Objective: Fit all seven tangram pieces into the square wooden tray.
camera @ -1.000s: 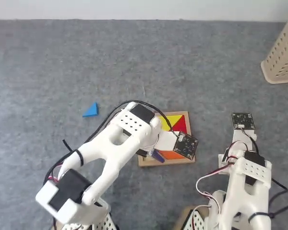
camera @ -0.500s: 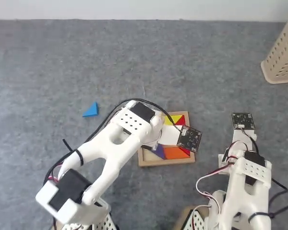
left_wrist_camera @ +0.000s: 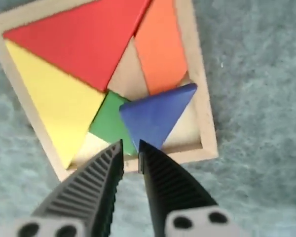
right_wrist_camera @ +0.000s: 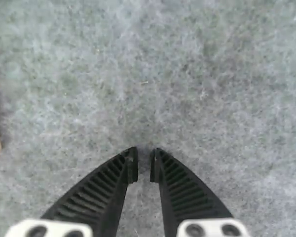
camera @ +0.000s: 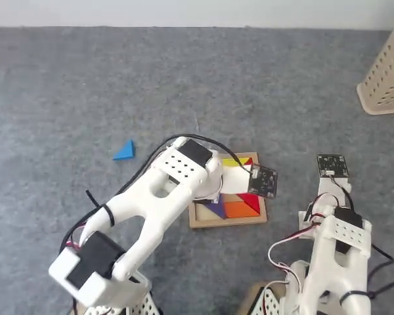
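Right tool [right_wrist_camera: 143, 165]: We see it nearest the near edge of the bench [camera: 85, 85], on the right side. It points down at bare grey felt with its fingers together and nothing between them. We judge it is parked there to keep out of the other arm's way.

Left tool [left_wrist_camera: 130, 148]: It hangs over the tray's left rim, its fingers drawn almost together and gripping nothing. Its tips are just beside the dark blue triangle [left_wrist_camera: 155, 116]. We read that as a stance for nudging a piece, not for lifting one.

Tray [camera: 226, 222]: It lies flat a little in from the near edge, about midway along it and partly under the left arm.

Pieces in the tray: The red triangle [left_wrist_camera: 84, 39] and the yellow triangle [left_wrist_camera: 54, 103] meet along one long side. The orange piece [left_wrist_camera: 160, 49] lies against one rim, and the green piece [left_wrist_camera: 108, 123] sits between the yellow and dark blue ones. Bare wood shows beside the dark blue triangle, so we judge that it lies askew and needs turning to close the gaps.

Light blue triangle [camera: 124, 151]: It lies on the felt toward the left edge, well apart from the tray. With it still out, we take the task as unfinished.

Basket [camera: 384, 72]: It stands toward the far right corner, away from the work.
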You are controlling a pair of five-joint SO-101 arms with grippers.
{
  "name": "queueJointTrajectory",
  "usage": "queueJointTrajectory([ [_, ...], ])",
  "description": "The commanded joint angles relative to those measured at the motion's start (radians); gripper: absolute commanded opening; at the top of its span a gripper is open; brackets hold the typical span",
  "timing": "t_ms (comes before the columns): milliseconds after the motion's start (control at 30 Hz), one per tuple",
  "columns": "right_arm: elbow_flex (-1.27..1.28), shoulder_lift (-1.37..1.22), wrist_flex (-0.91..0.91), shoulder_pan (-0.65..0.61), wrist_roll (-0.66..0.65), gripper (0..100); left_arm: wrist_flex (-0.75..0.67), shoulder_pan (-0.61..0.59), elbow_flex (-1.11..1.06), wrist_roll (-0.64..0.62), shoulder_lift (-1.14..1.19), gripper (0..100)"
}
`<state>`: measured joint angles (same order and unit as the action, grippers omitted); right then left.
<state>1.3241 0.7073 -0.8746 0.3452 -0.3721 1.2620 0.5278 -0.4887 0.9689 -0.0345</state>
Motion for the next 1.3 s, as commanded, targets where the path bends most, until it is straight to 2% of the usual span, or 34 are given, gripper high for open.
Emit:
queueJointTrajectory([
  [0, -0.005, 0.025, 0.015, -0.008, 0.003, 8.4, -0.015, -0.008, 0.048, -0.141, -0.018, 5],
  [67, -0.005, 0.025, 0.015, -0.008, 0.003, 8.4, -0.021, -0.038, 0.058, -0.258, -0.017, 5],
  [133, -0.005, 0.025, 0.015, -0.008, 0.003, 8.4, -0.094, -0.086, 0.045, -0.365, -0.009, 4],
  [233, -0.005, 0.025, 0.015, -0.008, 0.003, 8.4, -0.209, -0.152, -0.012, -0.454, -0.006, 4],
  [467, -0.005, 0.025, 0.015, -0.008, 0.003, 8.4, -0.216, -0.098, -0.081, -0.48, -0.018, 5],
  [600, -0.005, 0.025, 0.015, -0.008, 0.003, 8.4, -0.167, -0.035, -0.113, -0.488, -0.084, 4],
  [700, -0.005, 0.025, 0.015, -0.008, 0.003, 8.4, -0.221, 0.014, -0.203, -0.488, -0.167, 5],
  [833, -0.005, 0.025, 0.015, -0.008, 0.003, 8.4, -0.296, 0.018, -0.305, -0.488, -0.173, 7],
  [1267, -0.005, 0.025, 0.015, -0.008, 0.003, 8.4, -0.301, 0.018, -0.446, -0.465, -0.15, 6],
])
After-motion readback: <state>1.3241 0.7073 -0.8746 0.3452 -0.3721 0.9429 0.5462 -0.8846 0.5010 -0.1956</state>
